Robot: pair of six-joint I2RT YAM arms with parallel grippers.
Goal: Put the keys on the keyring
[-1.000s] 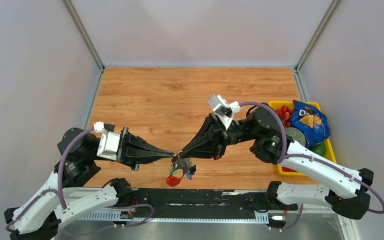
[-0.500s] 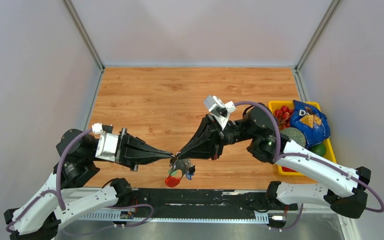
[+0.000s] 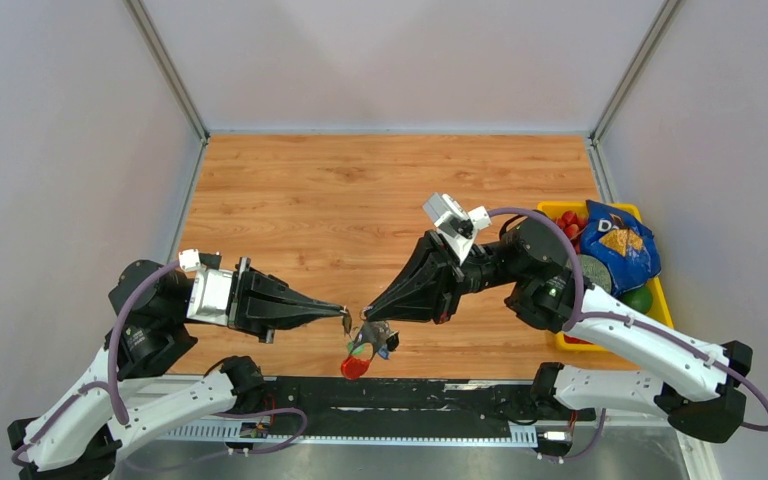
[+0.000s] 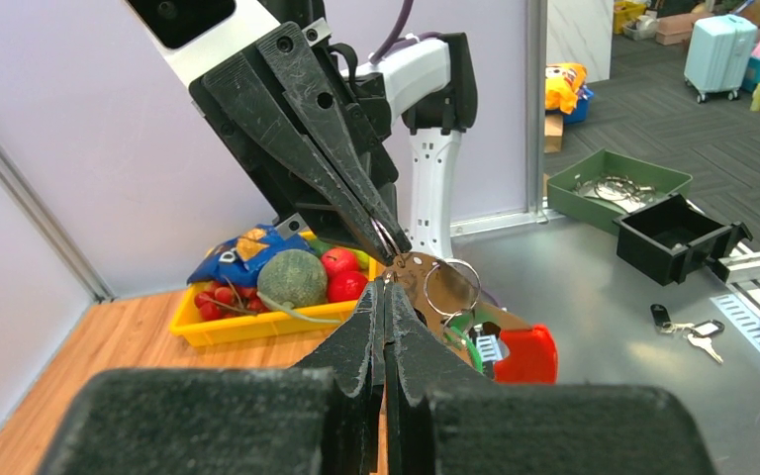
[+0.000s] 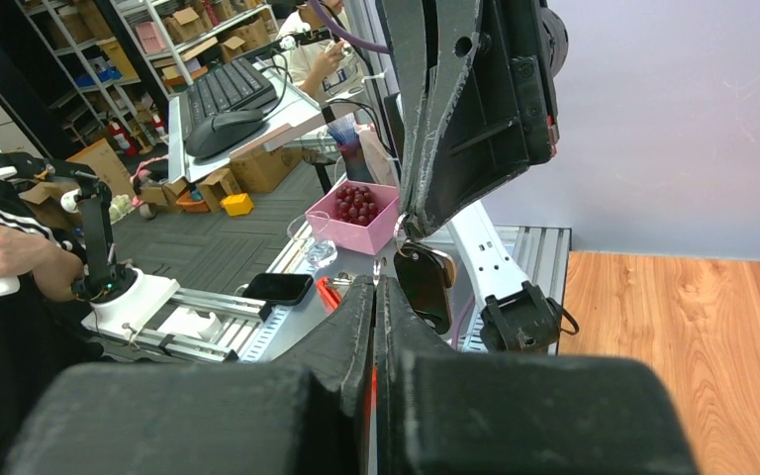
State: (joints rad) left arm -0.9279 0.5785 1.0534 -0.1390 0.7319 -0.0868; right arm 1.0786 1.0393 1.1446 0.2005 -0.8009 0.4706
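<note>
My left gripper (image 3: 344, 313) is shut on the key (image 3: 346, 322), which hangs from its tip. In the right wrist view the key's black head (image 5: 422, 287) hangs below the left fingers (image 5: 455, 119). My right gripper (image 3: 366, 311) is shut on the keyring (image 3: 372, 338), and the bunch hangs below it over the table's near edge, with the red tag (image 3: 354, 366) lowest. In the left wrist view the thin silver ring (image 4: 452, 287), the red tag (image 4: 526, 354) and a green piece (image 4: 469, 345) hang just beyond my left gripper (image 4: 386, 280). The two tips are a small gap apart.
A yellow tray (image 3: 567, 342) at the right edge holds a blue snack bag (image 3: 617, 244), red fruit (image 3: 566, 225) and a green melon (image 3: 590, 270). The wooden tabletop (image 3: 360, 200) lies behind the arms. The black base rail (image 3: 400, 392) runs just below the hanging bunch.
My right gripper and the keyring bunch have shifted slightly right and nearer, so the gap between the two tips has widened. My left gripper has stayed nearly still with the key.
</note>
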